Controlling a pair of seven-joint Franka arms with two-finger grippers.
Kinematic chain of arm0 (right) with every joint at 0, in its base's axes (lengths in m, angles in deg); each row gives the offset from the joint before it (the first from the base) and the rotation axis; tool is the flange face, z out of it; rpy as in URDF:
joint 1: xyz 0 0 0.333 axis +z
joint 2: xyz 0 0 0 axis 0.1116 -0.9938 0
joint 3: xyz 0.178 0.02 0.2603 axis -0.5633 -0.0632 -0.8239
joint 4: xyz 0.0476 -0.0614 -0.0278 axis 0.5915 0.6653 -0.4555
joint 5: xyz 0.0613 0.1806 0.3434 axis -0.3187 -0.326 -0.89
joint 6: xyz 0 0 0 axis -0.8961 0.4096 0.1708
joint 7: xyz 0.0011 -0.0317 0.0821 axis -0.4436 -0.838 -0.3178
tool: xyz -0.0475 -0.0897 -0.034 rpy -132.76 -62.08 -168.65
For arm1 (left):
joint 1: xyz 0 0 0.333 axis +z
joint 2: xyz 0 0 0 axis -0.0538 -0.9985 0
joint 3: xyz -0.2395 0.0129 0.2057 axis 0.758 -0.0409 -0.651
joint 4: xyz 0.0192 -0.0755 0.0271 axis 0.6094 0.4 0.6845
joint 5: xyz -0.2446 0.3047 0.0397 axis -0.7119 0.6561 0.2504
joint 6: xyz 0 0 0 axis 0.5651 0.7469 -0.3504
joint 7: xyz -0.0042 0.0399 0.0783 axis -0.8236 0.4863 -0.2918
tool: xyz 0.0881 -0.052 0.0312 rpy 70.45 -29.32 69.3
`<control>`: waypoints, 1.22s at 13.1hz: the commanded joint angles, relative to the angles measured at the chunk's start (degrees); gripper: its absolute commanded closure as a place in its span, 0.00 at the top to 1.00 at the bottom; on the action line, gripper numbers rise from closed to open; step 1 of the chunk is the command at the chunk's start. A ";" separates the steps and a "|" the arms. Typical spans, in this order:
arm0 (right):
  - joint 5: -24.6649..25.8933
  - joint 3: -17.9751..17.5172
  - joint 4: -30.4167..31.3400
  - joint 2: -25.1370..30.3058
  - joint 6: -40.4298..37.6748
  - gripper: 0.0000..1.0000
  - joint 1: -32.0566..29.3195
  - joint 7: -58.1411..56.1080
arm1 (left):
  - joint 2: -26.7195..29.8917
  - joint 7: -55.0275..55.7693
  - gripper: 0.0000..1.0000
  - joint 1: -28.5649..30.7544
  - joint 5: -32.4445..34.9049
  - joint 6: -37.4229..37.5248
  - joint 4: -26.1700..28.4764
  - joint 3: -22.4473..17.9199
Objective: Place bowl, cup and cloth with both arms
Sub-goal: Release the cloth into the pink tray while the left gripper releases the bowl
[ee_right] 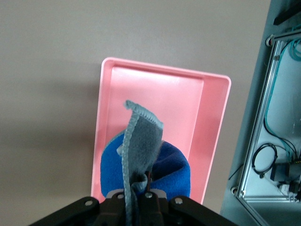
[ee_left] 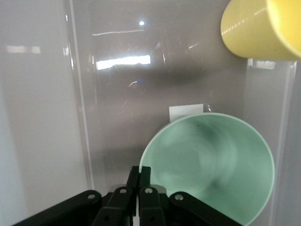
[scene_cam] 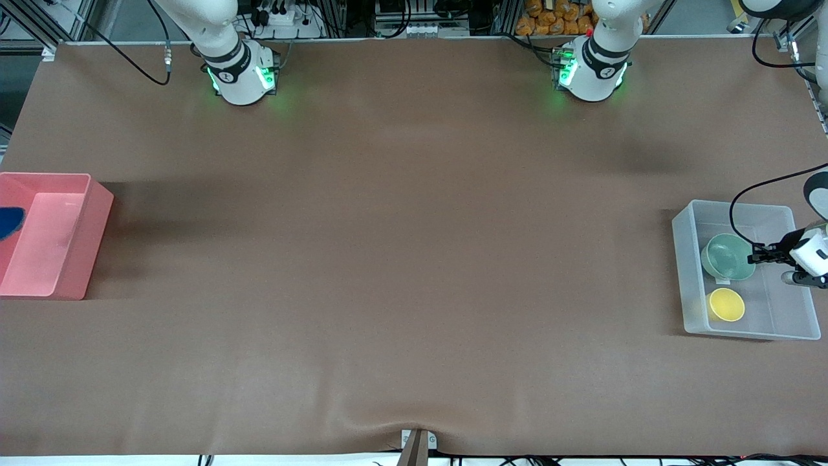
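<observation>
**Both arms at their bins, bowl and cloth in the grip**

At the right edge of the front view, the left gripper (scene_cam: 755, 258) hangs over the clear plastic rectangular bin (scene_cam: 686, 259). Its fingers are pressed together on the rim of the small glossy mint-green bowl (scene_cam: 728, 257), which sits tilted inside that bin. The small bright yellow handleless cup (scene_cam: 726, 305) already stands in the same bin, nearer the front camera than the bowl and apart from it.

At the left edge of the front view lies the pink plastic rectangular bin (scene_cam: 90, 233). In the right wrist view the right gripper (ee_right: 136, 194) is over it, fingers closed on the royal-blue soft cloth with pale grey trim (ee_right: 160, 165), which dangles above the bin's floor; only a blue sliver of it shows in the front view.

As I judge it, the cup is placed; the bowl and cloth have reached their bins but are not yet released. What remains is opening both grippers and withdrawing.
</observation>
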 commanded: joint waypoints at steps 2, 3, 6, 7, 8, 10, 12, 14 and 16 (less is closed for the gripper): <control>0.03 -0.98 -0.82 -5.07 4.14 1.00 -0.22 0.69 | 0.47 2.37 0.05 -1.91 -0.41 -4.26 2.72 0.09; 0.03 -1.24 -0.99 -4.64 3.62 1.00 0.74 0.87 | 0.47 2.46 0.36 -2.17 -0.23 -4.26 2.54 0.00; -0.41 -1.51 -1.17 -0.87 -4.70 1.00 7.58 12.07 | 1.17 2.72 0.58 -3.14 1.87 -3.91 2.28 -0.26; -0.50 -1.42 -1.26 0.71 -7.00 1.00 11.00 15.34 | 1.43 2.64 0.62 -3.14 3.45 -3.74 2.10 -0.26; -0.50 -1.42 -1.17 1.95 -9.02 1.00 13.56 18.33 | 1.96 2.72 0.64 -3.14 4.68 -3.56 2.02 -0.26; -1.63 -1.60 -1.00 4.58 -13.15 1.00 17.95 23.61 | 2.40 2.72 0.67 -3.32 5.57 0.37 0.01 -0.27; -6.63 -1.42 -0.73 7.83 -17.19 1.00 20.25 27.05 | 2.92 2.81 0.68 -5.24 6.45 6.52 -2.81 -0.44; -9.80 -1.51 -0.56 11.96 -22.46 1.00 20.70 27.41 | 4.41 4.30 0.70 -6.21 6.97 11.62 -5.18 -0.44; -10.78 -1.51 -0.56 15.21 -26.08 1.00 20.79 27.41 | 5.47 5.79 0.78 -7.97 7.59 15.93 -7.20 -0.53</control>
